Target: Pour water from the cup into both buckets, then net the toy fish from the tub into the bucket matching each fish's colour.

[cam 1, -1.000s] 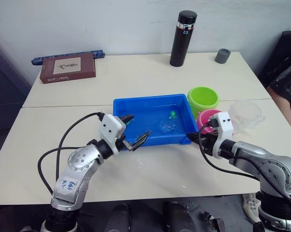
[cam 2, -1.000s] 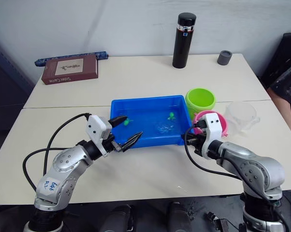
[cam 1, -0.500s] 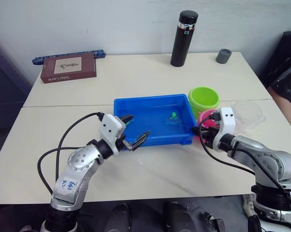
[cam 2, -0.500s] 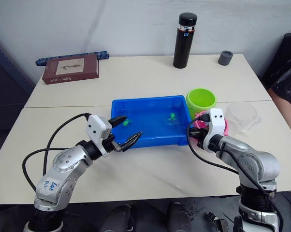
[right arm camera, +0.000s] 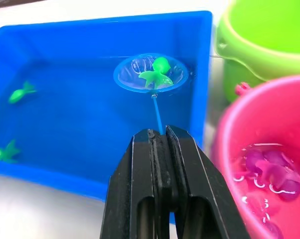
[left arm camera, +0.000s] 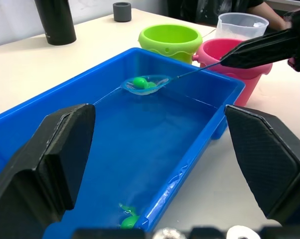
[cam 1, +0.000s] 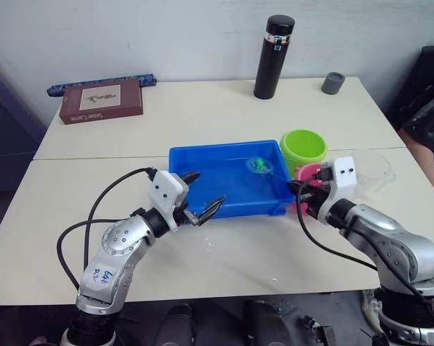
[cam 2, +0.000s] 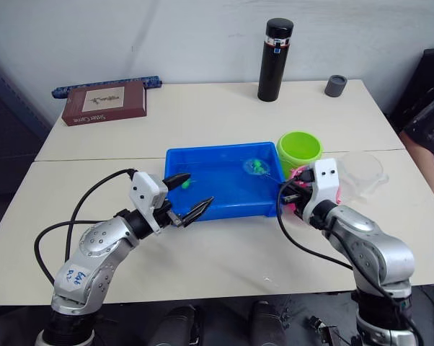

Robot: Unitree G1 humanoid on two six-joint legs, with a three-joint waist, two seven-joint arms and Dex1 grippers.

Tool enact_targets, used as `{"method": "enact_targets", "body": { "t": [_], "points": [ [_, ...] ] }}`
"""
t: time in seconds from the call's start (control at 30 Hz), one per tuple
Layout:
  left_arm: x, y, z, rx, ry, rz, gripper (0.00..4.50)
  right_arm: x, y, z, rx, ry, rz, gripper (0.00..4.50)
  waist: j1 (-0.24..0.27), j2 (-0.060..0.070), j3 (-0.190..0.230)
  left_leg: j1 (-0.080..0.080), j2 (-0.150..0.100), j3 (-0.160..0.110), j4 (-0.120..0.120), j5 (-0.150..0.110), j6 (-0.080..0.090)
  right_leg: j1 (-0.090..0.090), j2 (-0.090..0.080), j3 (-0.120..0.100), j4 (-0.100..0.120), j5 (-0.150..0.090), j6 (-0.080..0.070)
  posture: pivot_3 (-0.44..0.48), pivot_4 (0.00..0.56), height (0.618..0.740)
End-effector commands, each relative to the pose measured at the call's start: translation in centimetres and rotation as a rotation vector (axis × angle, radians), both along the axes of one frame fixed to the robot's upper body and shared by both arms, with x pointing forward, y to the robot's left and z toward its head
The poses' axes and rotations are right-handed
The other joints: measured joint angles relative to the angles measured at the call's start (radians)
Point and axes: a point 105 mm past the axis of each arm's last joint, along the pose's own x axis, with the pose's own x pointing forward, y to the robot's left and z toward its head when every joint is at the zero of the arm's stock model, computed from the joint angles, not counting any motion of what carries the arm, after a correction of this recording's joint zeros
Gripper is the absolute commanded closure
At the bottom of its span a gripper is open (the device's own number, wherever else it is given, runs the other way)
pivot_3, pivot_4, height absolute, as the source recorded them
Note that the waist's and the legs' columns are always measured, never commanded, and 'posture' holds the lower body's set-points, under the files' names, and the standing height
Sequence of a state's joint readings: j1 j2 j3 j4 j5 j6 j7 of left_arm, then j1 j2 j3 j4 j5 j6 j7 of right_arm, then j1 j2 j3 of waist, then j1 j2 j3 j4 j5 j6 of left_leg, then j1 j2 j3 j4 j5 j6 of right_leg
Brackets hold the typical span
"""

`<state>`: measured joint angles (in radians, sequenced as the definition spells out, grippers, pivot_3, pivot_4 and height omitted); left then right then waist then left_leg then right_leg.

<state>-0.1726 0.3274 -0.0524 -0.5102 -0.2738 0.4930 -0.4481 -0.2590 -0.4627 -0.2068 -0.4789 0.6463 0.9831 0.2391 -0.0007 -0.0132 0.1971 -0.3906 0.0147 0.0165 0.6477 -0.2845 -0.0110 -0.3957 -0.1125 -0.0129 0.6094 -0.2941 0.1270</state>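
Blue tub (cam 1: 202, 160) at centre frame on the pale worktop (cam 1: 94, 137), holding water. Right gripper (right arm camera: 160, 137) at right of centre, jaws clamped shut on the thin handle of a small round net (right arm camera: 151, 73). Net lifted above the tub's upper right corner, one green fish (right arm camera: 157, 75) lying in it. Two more green fish (right arm camera: 20, 92) in the tub's water toward the left end, one of them close against the near wall.

Lime green bucket (cam 1: 303, 148) just right of the tub's upper right corner. Pink bucket (right arm camera: 269, 144) directly below it in frame, touching or nearly touching the tub's right end, partly hidden behind the right gripper in the head views; pink-magenta fish (right arm camera: 269, 167) lying in its water. Clear cup (cam 1: 372, 167) further right, beside the pink bucket.

Left gripper (cam 1: 201, 194) at lower left of centre, jaws spread wide and holding nothing, hovering at the tub's near left corner.

Tall black flask (cam 1: 273, 47) and small grey cup (cam 1: 332, 82) in the upper right, brown book (cam 1: 101, 101) in the upper left. A person's arm (cam 1: 427, 155) at the far right edge.
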Motion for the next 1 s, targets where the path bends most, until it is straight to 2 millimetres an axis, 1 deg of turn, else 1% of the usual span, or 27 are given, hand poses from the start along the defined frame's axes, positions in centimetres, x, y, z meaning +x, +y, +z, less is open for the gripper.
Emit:
{"method": "enact_targets", "body": {
  "t": [0.03,0.2,0.27,0.33,0.43,0.57,0.6,0.67,0.73,0.8,0.83,0.93,1.0],
  "points": [
    [-0.4,-0.5,1.1,-0.013,-0.05,-0.031,0.04,-1.3,0.7,2.2,-0.041,-0.124,0.057,4.5,0.0,0.0,0.0,0.0,0.0,0.0,0.0,0.0,0.0,0.0,0.0,0.0,0.0,0.0,0.0,0.0,0.15,0.74],
    [-0.4,-0.6,1.1,-0.012,-0.049,-0.042,0.04,-2.7,1.0,3.1,-0.098,-0.22,0.103,4.5,0.0,0.0,0.0,0.0,0.0,0.0,0.0,0.0,0.0,0.0,0.0,0.0,0.0,0.0,0.0,0.0,0.15,0.74],
    [-0.3,-0.7,1.0,-0.011,-0.046,-0.048,0.04,-3.0,0.6,4.1,-0.14,-0.293,0.09,4.5,0.0,0.0,0.0,0.0,0.0,0.0,0.0,0.0,0.0,0.0,0.0,0.0,0.0,0.0,0.0,0.0,0.15,0.74],
    [-0.3,-0.8,0.9,-0.01,-0.042,-0.055,0.04,-3.0,0.2,4.9,-0.183,-0.351,0.075,4.5,0.0,0.0,0.0,0.0,0.0,0.0,0.0,0.0,0.0,0.0,0.0,0.0,-0.001,0.0,0.0,0.0,0.15,0.74],
    [-0.3,-0.9,0.9,-0.011,-0.04,-0.065,0.04,-2.9,-0.5,5.6,-0.253,-0.406,0.049,4.5,0.001,0.0,0.0,0.0,0.0,0.0,0.0,0.0,0.0,0.0,0.0,0.0,-0.001,0.0,0.0,0.0,0.15,0.74],
    [-0.3,-0.9,0.9,-0.012,-0.041,-0.069,0.04,-2.3,-1.6,5.9,-0.314,-0.439,0.002,4.5,0.001,0.0,0.0,0.0,0.0,0.0,0.0,0.0,0.0,0.0,0.0,0.0,-0.001,0.0,0.0,0.0,0.15,0.74],
    [-0.3,-0.9,0.9,-0.012,-0.041,-0.07,0.04,-2.0,-2.0,6.0,-0.33,-0.443,-0.012,4.5,0.001,0.0,0.0,0.0,0.0,0.0,0.0,0.0,0.0,0.0,0.0,0.0,-0.001,0.0,0.0,0.0,0.15,0.74],
    [-0.2,-1.1,0.8,-0.011,-0.039,-0.078,0.04,-0.7,-4.6,5.7,-0.432,-0.444,-0.091,4.5,0.001,0.0,0.0,0.0,0.0,0.0,0.0,0.0,0.0,0.0,0.0,0.0,-0.001,0.0,0.0,0.0,0.15,0.74],
    [-0.2,-1.1,0.8,-0.01,-0.038,-0.08,0.04,0.1,-6.4,5.6,-0.482,-0.444,-0.145,4.5,0.001,0.0,0.0,0.0,-0.001,0.003,0.001,0.0,0.0,0.001,0.0,0.0,-0.002,0.0,0.001,0.0,0.15,0.74],
    [-0.2,-1.1,0.8,-0.01,-0.039,-0.079,0.04,0.6,-7.7,5.7,-0.502,-0.444,-0.189,4.5,0.001,0.0,0.0,0.0,-0.001,0.007,0.001,0.0,0.0,0.002,0.0,0.0,-0.003,0.0,0.001,0.0,0.15,0.74],
    [-0.2,-1.1,0.8,-0.01,-0.039,-0.079,0.04,0.9,-8.2,5.7,-0.549,-0.456,-0.198,4.5,0.001,0.0,0.0,0.0,0.0,0.007,0.0,0.0,0.0,0.002,0.0,0.0,-0.002,0.0,0.001,0.0,0.15,0.74],
    [-0.2,-1.1,0.7,-0.009,-0.039,-0.079,0.04,1.6,-9.2,5.5,-0.659,-0.477,-0.203,4.5,0.001,0.0,0.0,0.0,0.0,0.007,0.0,0.0,0.0,0.001,0.0,0.0,-0.002,0.0,0.0,0.0,0.15,0.74],
    [-0.2,-1.1,0.7,-0.008,-0.039,-0.077,0.04,1.9,-9.6,5.3,-0.695,-0.483,-0.199,4.5,-0.001,0.0,0.0,0.0,0.0,0.008,0.0,0.0,0.0,0.001,0.0,0.0,-0.003,0.0,0.001,0.0,0.15,0.74]
  ]
}}
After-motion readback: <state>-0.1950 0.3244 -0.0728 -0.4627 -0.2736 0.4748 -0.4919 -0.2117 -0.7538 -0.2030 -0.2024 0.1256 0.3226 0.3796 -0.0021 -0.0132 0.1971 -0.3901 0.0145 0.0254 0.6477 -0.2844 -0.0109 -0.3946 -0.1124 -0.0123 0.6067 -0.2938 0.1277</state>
